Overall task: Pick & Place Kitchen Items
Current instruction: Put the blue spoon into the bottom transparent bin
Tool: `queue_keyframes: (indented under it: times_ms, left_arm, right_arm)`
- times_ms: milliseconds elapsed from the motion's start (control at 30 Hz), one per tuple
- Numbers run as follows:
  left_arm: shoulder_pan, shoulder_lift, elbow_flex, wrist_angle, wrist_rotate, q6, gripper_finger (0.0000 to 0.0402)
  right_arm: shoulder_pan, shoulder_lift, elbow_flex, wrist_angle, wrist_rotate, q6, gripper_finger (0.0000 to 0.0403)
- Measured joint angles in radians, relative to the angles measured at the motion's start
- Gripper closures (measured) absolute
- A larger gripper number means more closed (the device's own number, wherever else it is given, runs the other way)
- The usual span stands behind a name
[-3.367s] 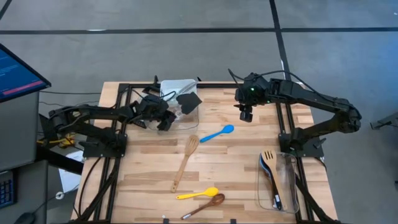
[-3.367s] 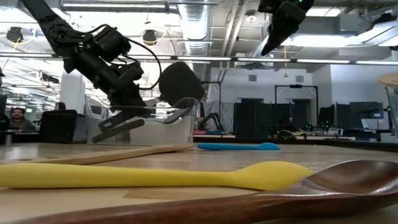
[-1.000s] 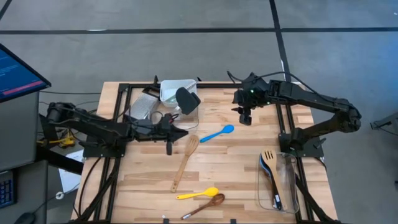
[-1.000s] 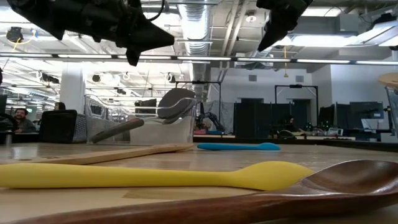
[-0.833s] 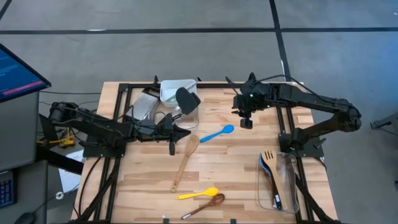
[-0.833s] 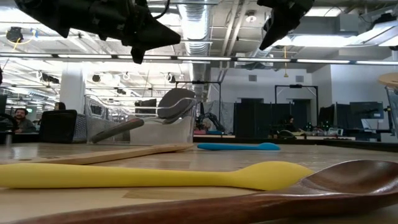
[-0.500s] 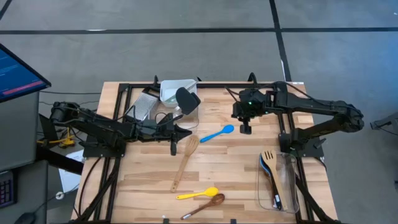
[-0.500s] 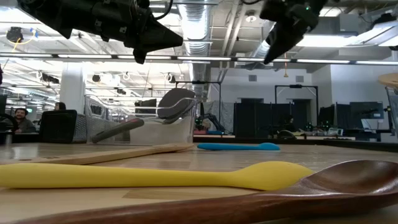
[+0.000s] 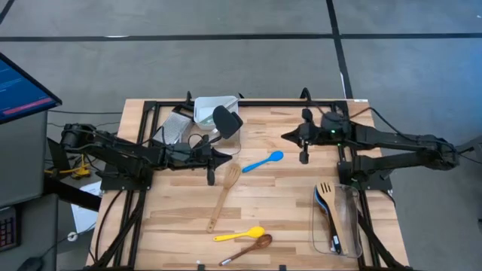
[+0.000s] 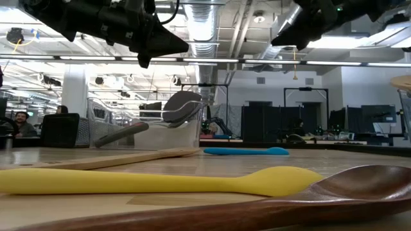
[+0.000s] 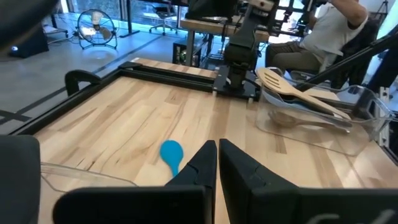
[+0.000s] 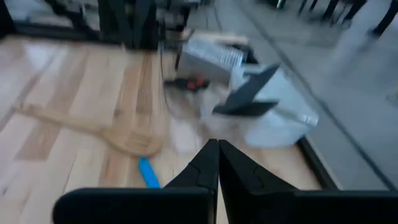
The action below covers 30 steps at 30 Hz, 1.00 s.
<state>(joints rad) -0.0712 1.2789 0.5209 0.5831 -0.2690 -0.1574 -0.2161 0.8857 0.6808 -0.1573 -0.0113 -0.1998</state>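
**Part sorted, four utensils left on the counter**

Both my hands are empty and pinched narrow, fingers together. My left hand (image 9: 218, 158) hovers above the counter (image 9: 294, 203) just beside the head of the wooden slotted turner (image 9: 224, 196). My right hand (image 9: 288, 136) hangs over the far right part, near the blue silicone spoon (image 9: 263, 161).

Done, as I judge it: a black spatula (image 9: 225, 120) stands in the clear tub (image 9: 214, 109) at the far edge, and a second tub (image 9: 337, 218) on the right holds a wooden turner and some darker utensils.

Left: the slotted turner, the blue spoon, the yellow silicone spoon (image 9: 239, 234) and the dark wooden spoon (image 9: 248, 248) beside it, all loose on the counter. I would call that roughly halfway.
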Motion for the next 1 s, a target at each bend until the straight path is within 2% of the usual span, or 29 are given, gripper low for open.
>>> queue_keyframes:
  times_ms: [267, 500, 900, 1000]
  left_arm:
    - [0.000, 0.000, 0.000, 0.000, -0.044, -0.003, 0.0399]
    - [0.000, 0.000, 0.000, 0.001, -0.046, -0.004, 0.0399]
    - [0.000, 0.000, 0.000, 0.010, -0.083, -0.004, 0.0399]
    - [0.000, 0.000, 0.001, 0.030, -0.083, -0.048, 0.0399]
  right_arm:
    - [0.000, -0.157, -0.137, 0.140, 0.000, 0.015, 0.0401]
    - [0.001, -0.254, -0.214, 0.144, 0.000, 0.065, 0.0402]
    - [0.055, -0.278, -0.267, 0.144, 0.000, 0.062, 0.0402]
    - [0.060, -0.278, -0.267, 0.145, 0.000, 0.057, 0.0402]
